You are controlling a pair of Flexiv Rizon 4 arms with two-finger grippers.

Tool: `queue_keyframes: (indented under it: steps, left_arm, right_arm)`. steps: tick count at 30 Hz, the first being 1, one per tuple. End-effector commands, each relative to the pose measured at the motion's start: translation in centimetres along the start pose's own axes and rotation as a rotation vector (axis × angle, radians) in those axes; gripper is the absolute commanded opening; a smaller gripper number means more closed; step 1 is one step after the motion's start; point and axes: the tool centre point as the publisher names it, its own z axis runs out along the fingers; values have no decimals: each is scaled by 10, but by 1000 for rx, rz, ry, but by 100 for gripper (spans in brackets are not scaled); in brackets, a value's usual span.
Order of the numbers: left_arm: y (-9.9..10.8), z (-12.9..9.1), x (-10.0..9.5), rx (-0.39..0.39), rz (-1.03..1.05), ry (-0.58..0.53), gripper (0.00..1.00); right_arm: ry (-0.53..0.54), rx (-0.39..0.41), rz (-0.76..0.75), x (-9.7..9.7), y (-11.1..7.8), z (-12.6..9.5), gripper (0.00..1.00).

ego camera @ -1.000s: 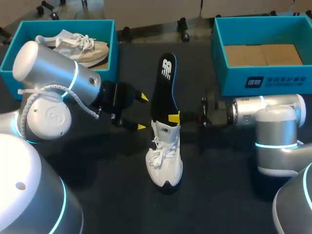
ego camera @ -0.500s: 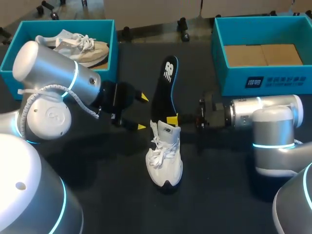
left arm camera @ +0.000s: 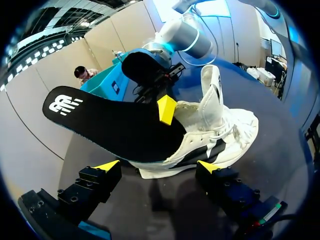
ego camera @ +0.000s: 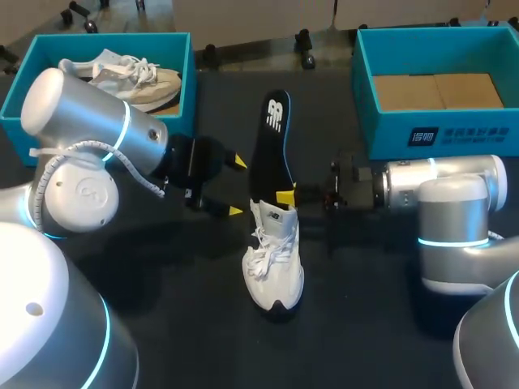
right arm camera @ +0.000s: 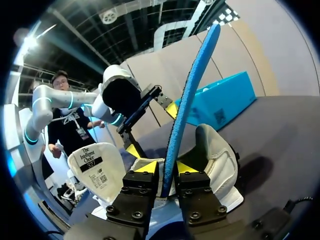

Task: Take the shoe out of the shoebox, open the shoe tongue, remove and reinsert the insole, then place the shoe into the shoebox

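**Insole partly seated in shoe**

The white shoe (ego camera: pixel 273 258) is stood on the bench (ego camera: pixel 162 324), toe nearest. The black insole (ego camera: pixel 272 146), its lower end in the heel, is gripped by the right claw (right arm camera: pixel 166 168). The left claw (ego camera: pixel 237 186) is held open alongside. A left shoebox (ego camera: pixel 182 81) and a right shoebox (ego camera: pixel 422 134) are set farthest back.

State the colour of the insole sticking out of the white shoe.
Black on top, white logo; the foam insole shows best in the left wrist view.
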Motion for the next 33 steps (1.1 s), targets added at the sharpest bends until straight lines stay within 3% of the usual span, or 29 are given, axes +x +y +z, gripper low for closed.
queue_keyframes:
  steps: [1,7,18,20,22,33]
  left_arm:
    - [-1,1,0,-6,0,1,100]
    - [-1,1,0,-6,0,1,100]
    - [-1,1,0,-6,0,1,100]
    - [-1,1,0,-6,0,1,100]
    - [-1,1,0,-6,0,1,100]
    - [-1,1,0,-6,0,1,100]
  right_arm:
    - [-20,-4,-4,3,1,1,24]
    - [-45,-9,-23,3,6,-3,29]
    - [-47,-7,-52,-5,18,-5,25]
    - [-40,-1,-52,-6,19,-5,19]
    - [-36,4,-52,-8,18,-4,0]
    - [-21,16,-12,0,-2,-4,0]
